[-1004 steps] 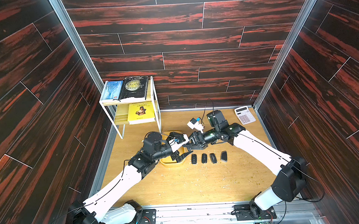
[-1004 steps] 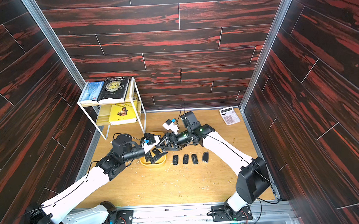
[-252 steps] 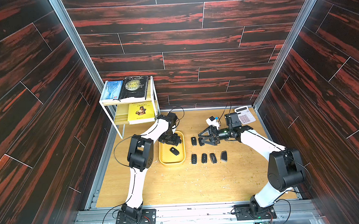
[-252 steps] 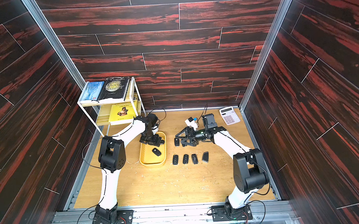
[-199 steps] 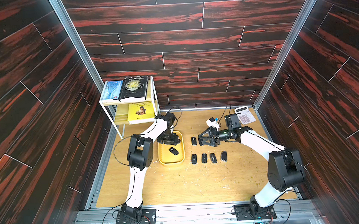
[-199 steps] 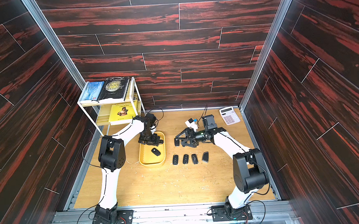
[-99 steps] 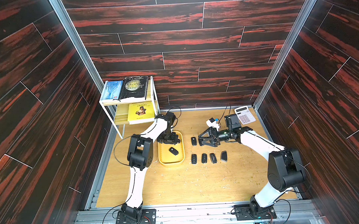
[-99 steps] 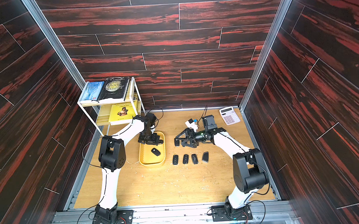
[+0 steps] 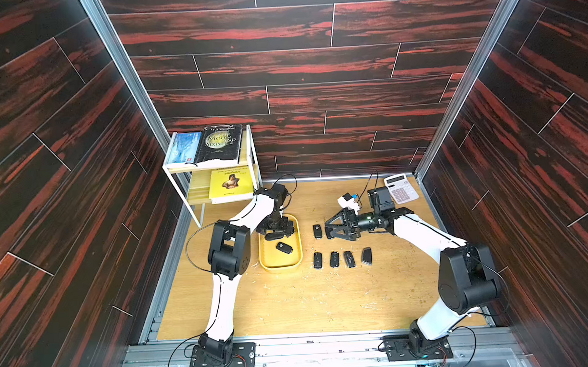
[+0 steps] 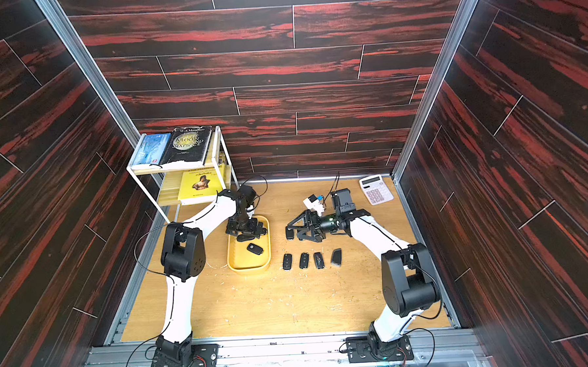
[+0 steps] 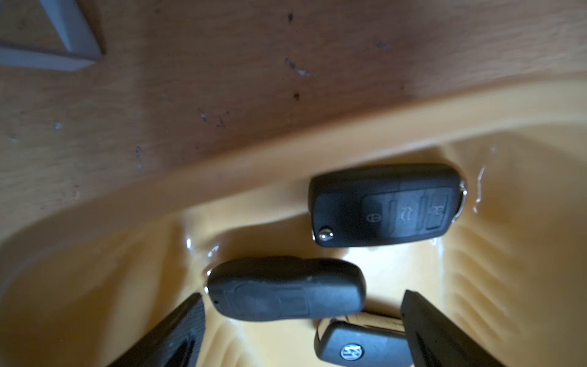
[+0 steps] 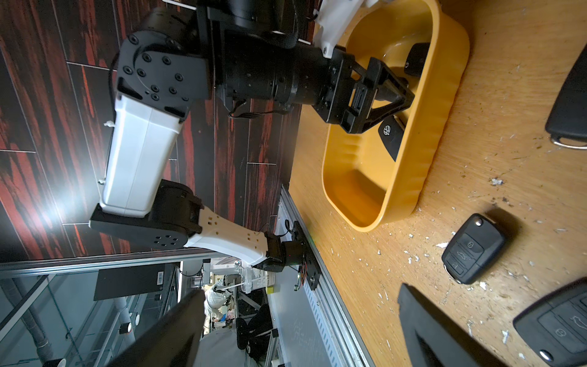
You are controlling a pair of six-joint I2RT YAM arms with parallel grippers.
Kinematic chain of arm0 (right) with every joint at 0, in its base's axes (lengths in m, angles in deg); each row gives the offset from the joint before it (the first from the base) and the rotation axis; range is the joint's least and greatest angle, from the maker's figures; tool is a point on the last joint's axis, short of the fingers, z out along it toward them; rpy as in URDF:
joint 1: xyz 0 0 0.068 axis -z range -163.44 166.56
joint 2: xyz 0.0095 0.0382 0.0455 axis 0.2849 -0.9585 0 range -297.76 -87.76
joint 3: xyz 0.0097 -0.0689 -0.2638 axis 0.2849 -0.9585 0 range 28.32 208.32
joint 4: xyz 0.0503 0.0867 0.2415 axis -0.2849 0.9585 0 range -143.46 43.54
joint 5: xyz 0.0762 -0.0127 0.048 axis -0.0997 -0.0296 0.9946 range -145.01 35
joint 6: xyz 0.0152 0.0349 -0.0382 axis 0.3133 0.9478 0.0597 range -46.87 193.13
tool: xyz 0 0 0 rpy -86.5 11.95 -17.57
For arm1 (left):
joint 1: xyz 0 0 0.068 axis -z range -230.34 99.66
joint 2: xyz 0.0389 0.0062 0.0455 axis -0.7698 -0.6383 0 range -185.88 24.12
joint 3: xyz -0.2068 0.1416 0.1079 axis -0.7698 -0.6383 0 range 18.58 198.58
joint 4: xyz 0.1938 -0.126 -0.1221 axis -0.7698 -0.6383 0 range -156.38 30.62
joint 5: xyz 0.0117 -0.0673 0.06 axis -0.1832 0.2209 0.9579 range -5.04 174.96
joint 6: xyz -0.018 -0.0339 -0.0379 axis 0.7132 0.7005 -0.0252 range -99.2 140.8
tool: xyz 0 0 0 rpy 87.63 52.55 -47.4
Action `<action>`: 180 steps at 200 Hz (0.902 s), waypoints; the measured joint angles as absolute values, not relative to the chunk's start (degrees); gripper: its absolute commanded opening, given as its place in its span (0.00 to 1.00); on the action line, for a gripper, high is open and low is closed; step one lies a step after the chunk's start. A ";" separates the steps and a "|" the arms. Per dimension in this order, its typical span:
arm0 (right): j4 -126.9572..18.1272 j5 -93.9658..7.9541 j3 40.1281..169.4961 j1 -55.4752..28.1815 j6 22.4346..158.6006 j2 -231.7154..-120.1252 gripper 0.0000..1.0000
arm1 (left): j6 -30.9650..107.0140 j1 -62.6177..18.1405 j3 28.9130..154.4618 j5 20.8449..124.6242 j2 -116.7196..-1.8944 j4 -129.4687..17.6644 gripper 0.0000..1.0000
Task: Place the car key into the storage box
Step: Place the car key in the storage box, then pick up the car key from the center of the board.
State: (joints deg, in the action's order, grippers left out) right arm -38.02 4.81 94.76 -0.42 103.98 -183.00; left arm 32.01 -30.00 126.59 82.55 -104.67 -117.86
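Jaws of left gripper [image 11: 301,295] and right gripper [image 9: 329,230] stand wide apart; black plastic car key [image 11: 384,206] lies in shallow yellow storage box [image 11: 317,139].

Top views overhead, whole table [image 9: 291,303] — wrist views close, sharing storage box [image 11: 286,159].

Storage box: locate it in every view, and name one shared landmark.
In both top views: storage box just left of centre, below mid-height.
Left wrist: close up, its rim crossing the frame.
Right wrist: whole, seen side-on.
Shared landmark: left end effector, open, reaching into it.
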 measured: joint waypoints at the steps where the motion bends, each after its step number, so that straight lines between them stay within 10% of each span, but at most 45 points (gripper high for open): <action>1: -38.02 4.81 94.76 -0.42 103.98 -183.00 0.98 | 32.05 -30.00 126.50 82.53 -104.58 -117.80 1.00; 105: -27.36 -11.26 103.63 0.22 97.58 -184.88 0.98 | 46.48 -26.20 103.88 66.22 -53.98 -80.88 1.00; 180: -10.37 -50.82 104.35 0.30 91.07 -187.39 0.99 | 59.96 -26.59 97.21 48.91 -57.26 -72.57 1.00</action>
